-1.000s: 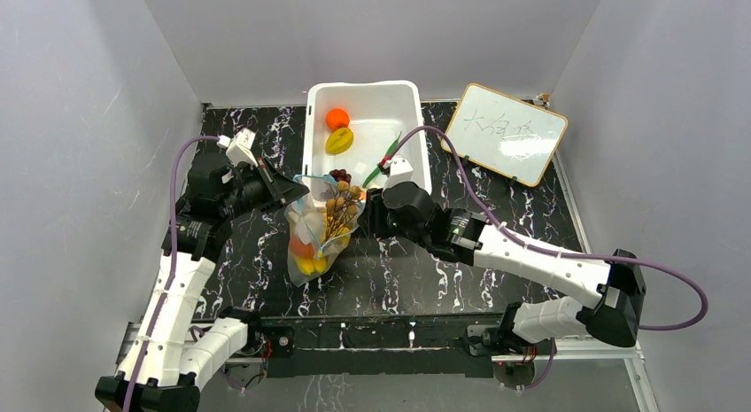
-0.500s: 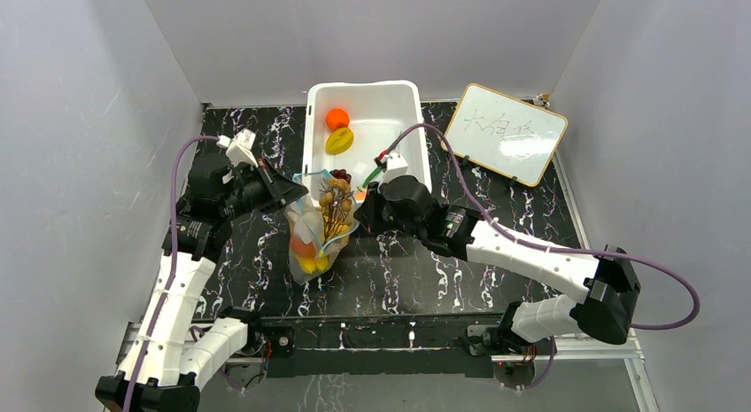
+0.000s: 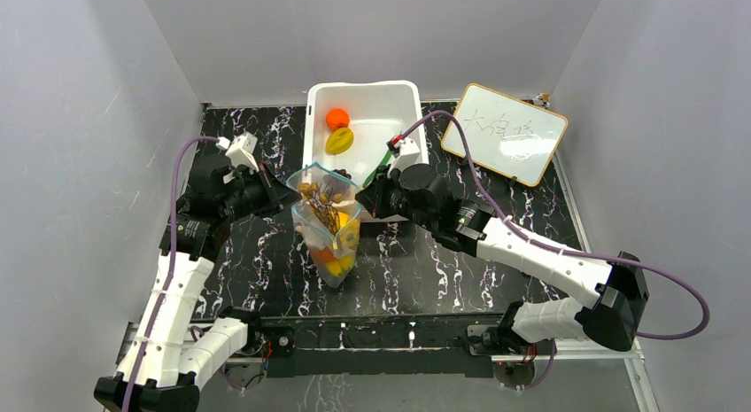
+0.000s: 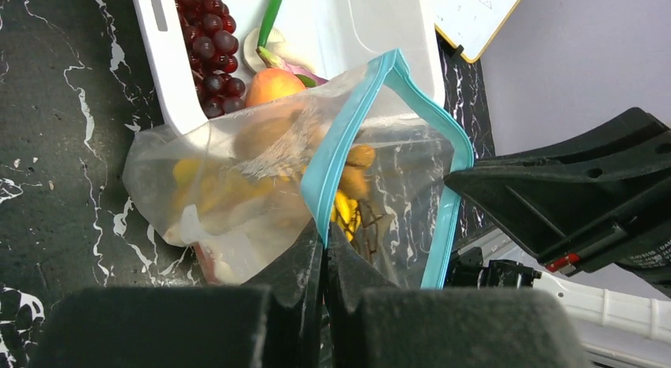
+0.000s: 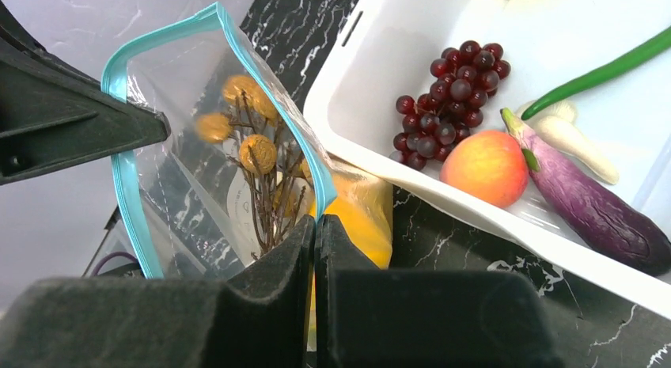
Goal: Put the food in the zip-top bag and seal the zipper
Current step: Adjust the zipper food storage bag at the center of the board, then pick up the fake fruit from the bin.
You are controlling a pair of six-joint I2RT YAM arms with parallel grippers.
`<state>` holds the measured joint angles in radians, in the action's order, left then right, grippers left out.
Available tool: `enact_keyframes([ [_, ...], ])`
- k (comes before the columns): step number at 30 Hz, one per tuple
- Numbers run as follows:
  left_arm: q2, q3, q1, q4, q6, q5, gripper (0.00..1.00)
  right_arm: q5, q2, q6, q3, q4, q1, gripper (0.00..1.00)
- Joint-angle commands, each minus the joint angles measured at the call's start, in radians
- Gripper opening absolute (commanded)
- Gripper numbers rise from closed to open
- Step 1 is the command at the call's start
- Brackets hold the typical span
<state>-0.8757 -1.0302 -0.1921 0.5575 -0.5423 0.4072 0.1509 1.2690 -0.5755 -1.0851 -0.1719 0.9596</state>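
Observation:
The clear zip-top bag [image 3: 326, 230] hangs between my two grippers with its mouth open upward. It holds yellow bananas, an orange piece and a brown twig bunch [image 5: 257, 158]. My left gripper [image 3: 285, 192] is shut on the teal zipper [image 4: 348, 138] at the bag's left lip [image 4: 324, 245]. My right gripper [image 3: 361, 202] is shut on the opposite lip [image 5: 315, 221]. The white tub [image 3: 407, 97] behind the bag holds an orange [image 3: 336, 118], a yellow star fruit [image 3: 339, 141], dark red grapes [image 5: 451, 99], a peach [image 5: 484, 167], a green pod [image 5: 593, 75] and white garlic [image 5: 574, 138].
A purple eggplant [image 5: 585, 210] also lies in the tub. A small whiteboard [image 3: 505, 133] leans at the back right. Grey walls close in the black marbled table [image 3: 425, 270] on three sides.
The right gripper has slightly raised its side of the bag. Its mouth has spread wider and the bag now hangs upright instead of slumping.

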Motion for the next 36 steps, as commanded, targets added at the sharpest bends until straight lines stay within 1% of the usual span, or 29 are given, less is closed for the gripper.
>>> enact_keyframes([
  [1, 0.014, -0.094, -0.004, 0.033, 0.020, 0.003, 0.00, -0.022, -0.031, -0.006, -0.057, 0.116, -0.006, 0.00],
  [5, 0.041, -0.134, -0.004, 0.026, -0.011, 0.022, 0.00, -0.013, -0.028, -0.036, -0.028, 0.116, -0.006, 0.00],
  [8, 0.063, -0.108, -0.004, 0.014, -0.025, 0.019, 0.00, -0.081, -0.016, -0.070, -0.013, 0.142, -0.001, 0.00],
  [11, 0.068, -0.059, -0.005, 0.054, -0.005, -0.016, 0.00, -0.187, 0.012, -0.080, 0.006, 0.193, 0.005, 0.00],
  [15, 0.057, -0.038, -0.003, 0.092, 0.029, -0.039, 0.00, -0.220, 0.043, -0.059, -0.002, 0.184, 0.005, 0.00],
  [16, 0.057, -0.035, -0.004, 0.088, 0.038, -0.044, 0.00, -0.217, 0.051, -0.043, -0.013, 0.172, 0.005, 0.02],
  [20, 0.054, -0.008, -0.004, 0.051, 0.055, -0.032, 0.00, -0.138, 0.084, 0.029, -0.089, 0.069, 0.004, 0.20],
  [23, 0.049, 0.004, -0.004, 0.031, 0.064, -0.024, 0.00, -0.125, 0.109, 0.074, -0.155, 0.020, -0.012, 0.36],
  [25, 0.048, 0.002, -0.004, 0.030, 0.075, -0.027, 0.00, -0.098, 0.126, 0.086, -0.202, 0.007, -0.027, 0.47],
  [27, 0.047, -0.003, -0.003, 0.034, 0.094, -0.043, 0.00, -0.039, 0.140, 0.056, -0.237, 0.001, -0.050, 0.56],
  [29, 0.043, -0.009, -0.004, 0.043, 0.119, -0.064, 0.00, -0.028, 0.158, 0.008, -0.264, 0.024, -0.086, 0.62],
  [32, 0.030, -0.026, -0.004, 0.056, 0.150, -0.074, 0.00, -0.008, 0.203, -0.015, -0.313, 0.053, -0.126, 0.66],
  [36, 0.027, -0.054, -0.004, 0.062, 0.170, -0.087, 0.00, 0.038, 0.279, -0.026, -0.352, 0.109, -0.171, 0.69],
])
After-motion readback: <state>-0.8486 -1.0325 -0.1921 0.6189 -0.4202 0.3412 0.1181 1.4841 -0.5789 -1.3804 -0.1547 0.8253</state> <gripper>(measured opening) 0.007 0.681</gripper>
